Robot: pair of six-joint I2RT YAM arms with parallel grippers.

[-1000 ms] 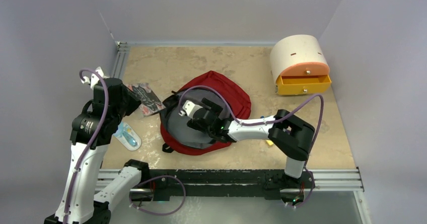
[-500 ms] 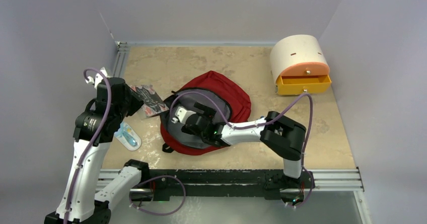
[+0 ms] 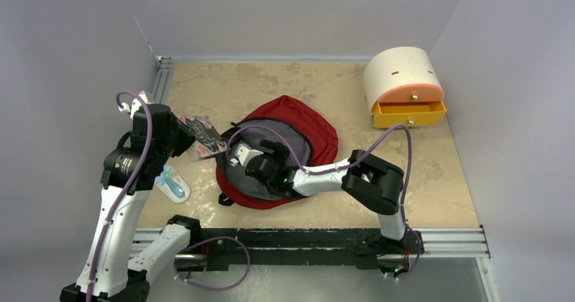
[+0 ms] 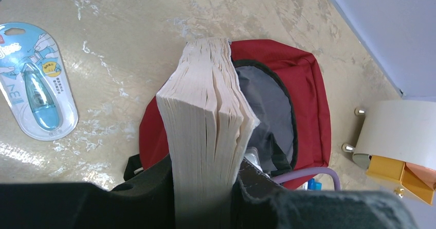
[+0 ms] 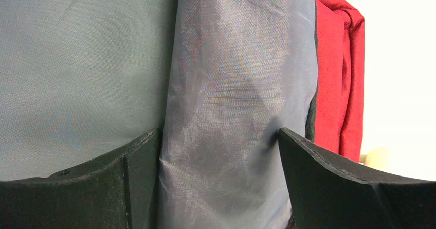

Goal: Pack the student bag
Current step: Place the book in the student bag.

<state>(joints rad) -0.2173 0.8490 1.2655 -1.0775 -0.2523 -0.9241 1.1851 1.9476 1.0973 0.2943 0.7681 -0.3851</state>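
The student bag lies flat in the middle of the table, dark red, its mouth open towards the left and showing grey lining. My left gripper is shut on a thick paperback book and holds it in the air just left of the bag's mouth. In the left wrist view the book's page edge stands between the fingers, with the bag below and beyond. My right gripper reaches inside the bag's mouth. Its jaws stand wide apart around a fold of grey lining.
A blister pack with a blue item lies on the table left of the bag, under the left arm. A cream-and-orange drawer box stands at the back right with its yellow drawer pulled out. Walls close the table on the left, back and right.
My right gripper has turned a little in the bag's mouth. My left gripper has carried the book a little to the right, towards the bag.
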